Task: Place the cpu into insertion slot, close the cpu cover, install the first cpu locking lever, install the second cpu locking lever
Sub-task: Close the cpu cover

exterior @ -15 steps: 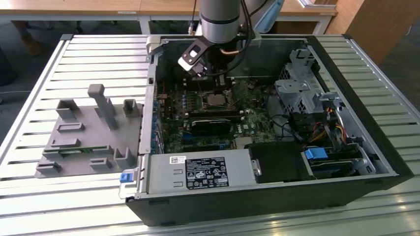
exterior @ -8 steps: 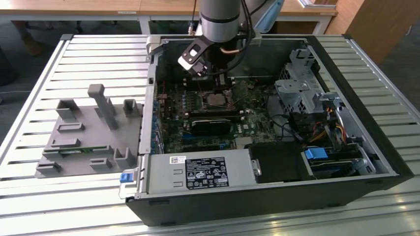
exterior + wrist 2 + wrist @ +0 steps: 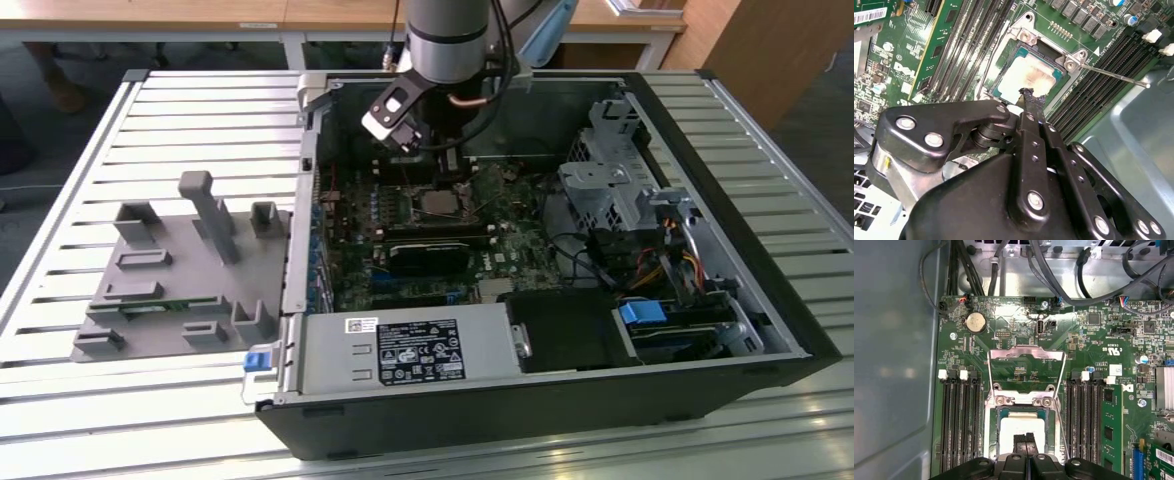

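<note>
Slatted table [image 3: 94, 400] bears computer case [image 3: 534, 412]; memory slots [image 3: 960, 425] flank cpu [image 3: 1021, 421] beneath pinched fingers [image 3: 1020, 439].

My gripper [image 3: 1025, 438]: one
Chip [image 3: 1009, 429]: I count one
Socket [image 3: 1024, 400]: one
Cover frame [image 3: 1026, 351]: one
Lever rods [image 3: 1114, 75]: I see two
Coin battery [image 3: 975, 322]: one
Computer case [image 3: 534, 410]: one

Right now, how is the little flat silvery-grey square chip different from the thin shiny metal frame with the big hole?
The small silvery-grey square cpu has a solid top; the thin silvery metal cpu cover is a frame whose window shows green motherboard. The cpu lies flat; the cpu cover is swung open, off it. Both are silvery and squarish.
</note>
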Controlling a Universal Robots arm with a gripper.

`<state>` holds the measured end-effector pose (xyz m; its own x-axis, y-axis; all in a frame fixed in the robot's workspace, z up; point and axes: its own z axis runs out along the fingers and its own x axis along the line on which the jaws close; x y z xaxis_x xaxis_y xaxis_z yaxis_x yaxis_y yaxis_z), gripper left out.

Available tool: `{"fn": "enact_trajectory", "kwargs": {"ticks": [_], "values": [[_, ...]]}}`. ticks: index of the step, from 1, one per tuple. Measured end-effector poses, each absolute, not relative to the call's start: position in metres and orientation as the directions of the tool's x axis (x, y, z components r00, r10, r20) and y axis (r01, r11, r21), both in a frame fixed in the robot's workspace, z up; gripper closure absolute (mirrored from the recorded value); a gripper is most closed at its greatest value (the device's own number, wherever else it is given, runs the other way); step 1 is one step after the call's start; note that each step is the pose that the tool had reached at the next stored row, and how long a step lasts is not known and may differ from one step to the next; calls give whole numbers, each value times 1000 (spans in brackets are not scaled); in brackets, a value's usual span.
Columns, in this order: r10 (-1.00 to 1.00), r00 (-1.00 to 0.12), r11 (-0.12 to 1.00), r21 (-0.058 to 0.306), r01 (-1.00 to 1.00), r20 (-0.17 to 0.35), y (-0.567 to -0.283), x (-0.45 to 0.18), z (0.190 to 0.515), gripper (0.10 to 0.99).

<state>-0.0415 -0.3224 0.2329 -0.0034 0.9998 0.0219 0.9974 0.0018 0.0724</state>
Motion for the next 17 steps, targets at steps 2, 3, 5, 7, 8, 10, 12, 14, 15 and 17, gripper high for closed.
{"fn": "enact_trajectory", "kwargs": {"ticks": [2, 3, 5, 7, 8, 10, 12, 14, 15, 17], "values": [[1000, -3, 2, 72, 997, 22, -322, -42, 233, 980], [1000, -3, 2, 72, 997, 22, -322, -42, 234, 980], [1000, -3, 2, 72, 997, 22, -322, -42, 234, 980], [1000, -3, 2, 72, 997, 22, -322, -42, 235, 980], [1000, -3, 2, 72, 997, 22, -322, -42, 236, 980], [1000, -3, 2, 72, 997, 22, -322, -42, 236, 980], [1000, -3, 2, 72, 997, 22, -322, -42, 237, 980], [1000, -3, 2, 72, 997, 22, -322, -42, 238, 980], [1000, -3, 2, 72, 997, 22, -322, -41, 238, 980], [1000, -3, 2, 72, 997, 22, -322, -42, 239, 980]]}}
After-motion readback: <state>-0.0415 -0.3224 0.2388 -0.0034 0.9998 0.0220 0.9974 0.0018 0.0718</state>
